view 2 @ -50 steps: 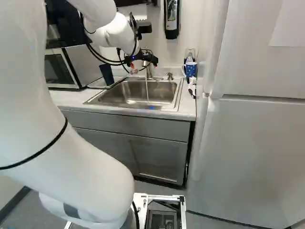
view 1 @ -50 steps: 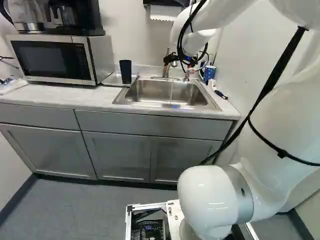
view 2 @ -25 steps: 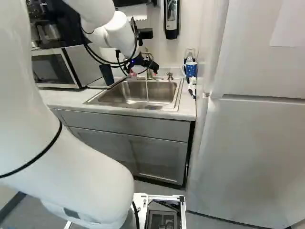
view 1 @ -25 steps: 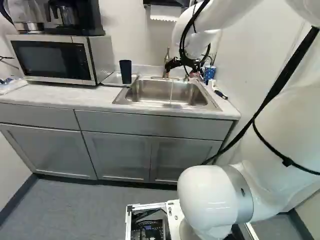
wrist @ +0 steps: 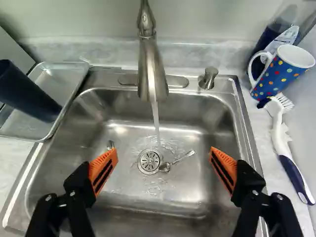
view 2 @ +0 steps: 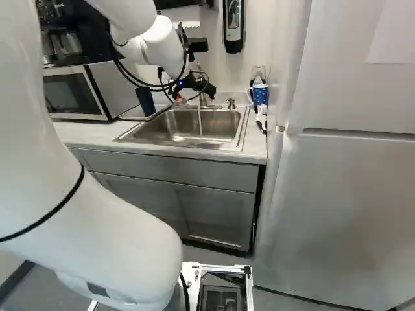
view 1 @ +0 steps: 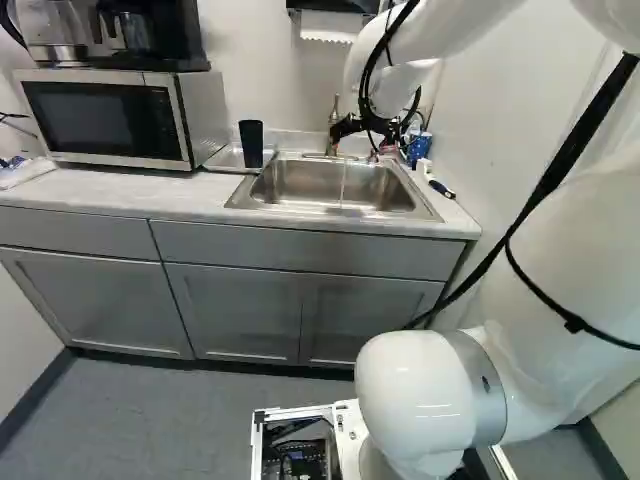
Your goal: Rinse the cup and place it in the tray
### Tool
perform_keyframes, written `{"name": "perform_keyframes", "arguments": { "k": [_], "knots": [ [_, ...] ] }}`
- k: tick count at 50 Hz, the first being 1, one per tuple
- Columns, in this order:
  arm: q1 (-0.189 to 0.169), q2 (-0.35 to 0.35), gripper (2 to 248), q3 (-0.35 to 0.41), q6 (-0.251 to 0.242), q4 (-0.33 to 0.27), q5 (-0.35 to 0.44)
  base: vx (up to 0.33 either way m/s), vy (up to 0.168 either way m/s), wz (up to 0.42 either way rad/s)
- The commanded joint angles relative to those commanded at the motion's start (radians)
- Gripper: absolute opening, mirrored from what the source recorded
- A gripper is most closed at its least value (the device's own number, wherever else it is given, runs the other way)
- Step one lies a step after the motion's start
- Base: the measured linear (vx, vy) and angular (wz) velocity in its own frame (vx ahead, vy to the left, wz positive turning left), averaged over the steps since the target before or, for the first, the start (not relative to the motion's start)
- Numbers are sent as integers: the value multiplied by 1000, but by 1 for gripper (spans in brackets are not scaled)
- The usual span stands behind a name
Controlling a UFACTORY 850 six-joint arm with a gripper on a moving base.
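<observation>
Above the sink hangs my gripper (view 2: pixel 193 94); in the wrist view the gripper (wrist: pixel 164 157) stands wide open, nothing between its orange pads. A dark, tall cup (view 1: pixel 251 143) stands in the metal tray (view 1: pixel 222 160), left of the sink; in the wrist view the cup (wrist: pixel 27 94) and tray (wrist: pixel 74 94) lie beyond one finger. Water runs from the faucet (wrist: pixel 149 69) into the steel sink (wrist: pixel 163 207). Beyond the other finger, on the counter, is a blue mug with coloured dots (wrist: pixel 281 71), its handle toward the faucet.
A spoon (wrist: pixel 182 158) lies by the drain (wrist: pixel 149 161) in the sink. A brush (wrist: pixel 284 143) with a white and dark blue handle lies on the counter near the mug. The microwave (view 1: pixel 115 118) stands beside the tray, and a white fridge (view 2: pixel 343 207) is at the right.
Over the last second the arm has shifted slightly and the gripper has come a little lower above the sink. The base, cup and tray have stayed put.
</observation>
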Motion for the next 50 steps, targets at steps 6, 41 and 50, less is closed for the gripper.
{"name": "perform_keyframes", "arguments": {
  "k": [6, 41, 50],
  "knots": [
    [0, 0, 247, 0, 0, 5, 54, 0, 0, 0],
    [0, 3, 247, -32, 0, 9, 295, 0, 0, 0],
    [2, -9, 247, -61, 0, 9, 295, 0, 0, 0]
  ]
}}
